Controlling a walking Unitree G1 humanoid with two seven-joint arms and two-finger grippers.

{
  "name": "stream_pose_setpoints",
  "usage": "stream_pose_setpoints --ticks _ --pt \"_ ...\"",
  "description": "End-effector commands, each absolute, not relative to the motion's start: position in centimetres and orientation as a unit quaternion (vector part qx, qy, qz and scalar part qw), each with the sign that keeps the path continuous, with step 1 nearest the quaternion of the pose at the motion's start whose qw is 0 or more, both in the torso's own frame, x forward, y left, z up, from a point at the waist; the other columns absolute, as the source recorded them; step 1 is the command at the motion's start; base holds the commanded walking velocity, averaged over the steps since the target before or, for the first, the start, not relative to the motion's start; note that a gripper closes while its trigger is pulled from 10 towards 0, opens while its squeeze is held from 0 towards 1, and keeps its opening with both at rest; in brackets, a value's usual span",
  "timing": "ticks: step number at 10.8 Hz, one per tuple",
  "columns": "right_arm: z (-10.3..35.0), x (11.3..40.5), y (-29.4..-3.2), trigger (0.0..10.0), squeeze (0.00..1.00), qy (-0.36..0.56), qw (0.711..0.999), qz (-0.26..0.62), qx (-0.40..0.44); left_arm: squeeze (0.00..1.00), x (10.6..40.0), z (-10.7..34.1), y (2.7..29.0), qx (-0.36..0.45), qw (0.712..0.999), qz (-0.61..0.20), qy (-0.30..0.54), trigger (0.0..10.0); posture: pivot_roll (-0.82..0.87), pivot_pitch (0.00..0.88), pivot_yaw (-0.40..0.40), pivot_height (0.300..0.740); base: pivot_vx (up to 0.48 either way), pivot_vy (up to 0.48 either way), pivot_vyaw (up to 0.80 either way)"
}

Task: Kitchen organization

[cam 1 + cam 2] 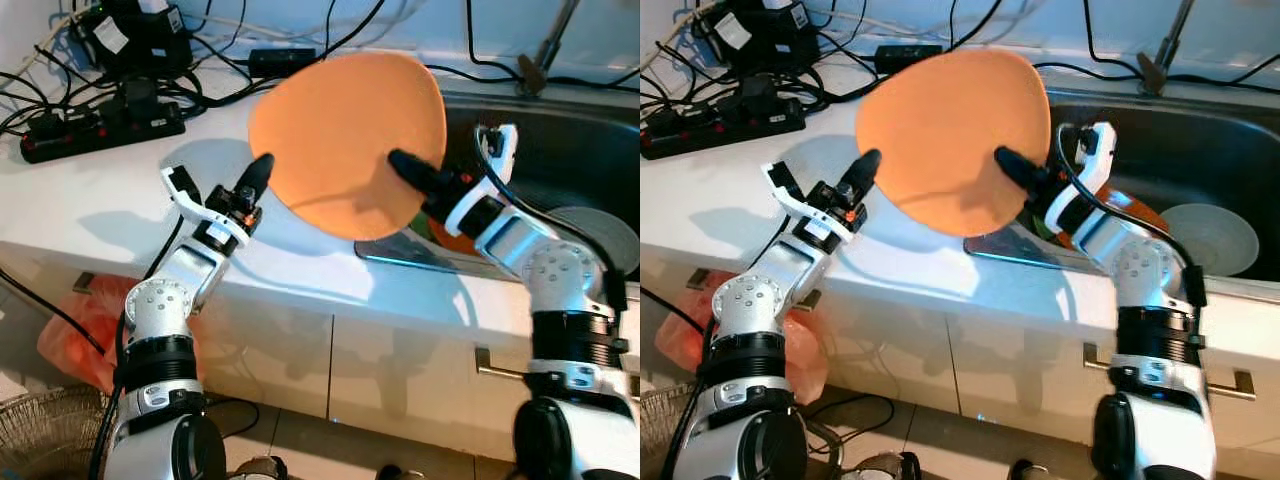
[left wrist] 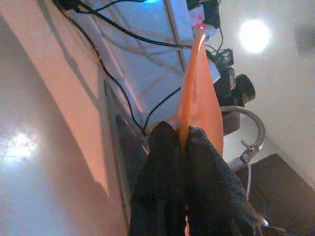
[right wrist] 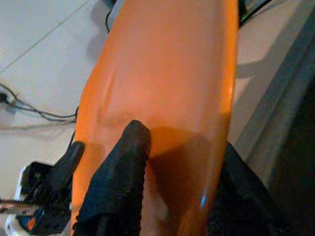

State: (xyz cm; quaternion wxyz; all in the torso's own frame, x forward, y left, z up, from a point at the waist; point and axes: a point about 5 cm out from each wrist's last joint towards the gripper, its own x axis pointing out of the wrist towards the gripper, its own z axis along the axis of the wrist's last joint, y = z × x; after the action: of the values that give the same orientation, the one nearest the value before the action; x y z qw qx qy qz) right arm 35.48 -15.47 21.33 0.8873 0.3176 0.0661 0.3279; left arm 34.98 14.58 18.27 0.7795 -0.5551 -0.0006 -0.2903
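Observation:
A large orange plate (image 1: 345, 140) is held tilted in the air above the white counter (image 1: 90, 200), just left of the sink (image 1: 1200, 150). My left gripper (image 1: 262, 170) is shut on the plate's left rim; in the left wrist view its fingers (image 2: 170, 162) pinch the thin edge of the plate (image 2: 197, 93). My right gripper (image 1: 400, 162) is open around the lower right part, with one finger (image 3: 123, 162) lying on the plate's face (image 3: 167, 73) and the other behind it.
The steel sink holds a white bowl (image 1: 1208, 238) and something orange (image 1: 1140, 215). Power strips and tangled cables (image 1: 100, 125) crowd the back left of the counter. A faucet (image 1: 545, 45) stands behind the sink. An orange bag (image 1: 75, 330) and a wicker basket (image 1: 40, 430) sit on the floor at the left.

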Motion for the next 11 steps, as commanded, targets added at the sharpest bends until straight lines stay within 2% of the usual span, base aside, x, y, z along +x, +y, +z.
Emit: stream_pose_setpoints --ticks 1,4,5,7,8,11 --pt "21.14 35.12 -15.2 0.0 0.0 0.076 0.884 0.341 0.311 0.0 34.8 19.68 13.8 -0.543 0.77 -0.335 -0.018 0.0 0.03 0.114 0.051 0.74 0.0 0.0 0.0" --pt "21.22 34.9 -15.37 0.0 0.0 0.081 0.885 0.345 0.302 0.0 34.75 19.52 13.65 -0.531 0.776 -0.34 -0.01 0.0 0.04 0.112 0.053 0.74 0.0 0.0 0.0" --pt "21.15 34.78 -15.32 0.0 0.0 0.083 0.884 0.347 0.301 0.0 34.84 19.4 13.67 -0.521 0.785 -0.336 -0.006 10.0 0.04 0.112 0.055 0.74 0.0 0.0 0.0" --pt "21.01 34.71 -15.32 0.0 0.0 0.087 0.884 0.347 0.3 0.0 34.84 19.29 13.39 -0.501 0.796 -0.338 0.002 10.0 0.04 0.11 0.058 0.74 0.0 0.0 0.0" --pt "21.0 34.68 -15.2 0.0 0.0 0.087 0.883 0.349 0.303 1.0 34.77 19.29 13.25 -0.501 0.795 -0.342 0.005 10.0 0.04 0.11 0.057 0.74 0.0 0.0 0.0" --pt "20.65 34.74 -14.85 0.0 0.0 0.093 0.876 0.342 0.328 1.0 34.55 19.24 13.09 -0.49 0.797 -0.352 0.012 10.0 0.05 0.111 0.055 0.74 0.0 0.0 0.0"
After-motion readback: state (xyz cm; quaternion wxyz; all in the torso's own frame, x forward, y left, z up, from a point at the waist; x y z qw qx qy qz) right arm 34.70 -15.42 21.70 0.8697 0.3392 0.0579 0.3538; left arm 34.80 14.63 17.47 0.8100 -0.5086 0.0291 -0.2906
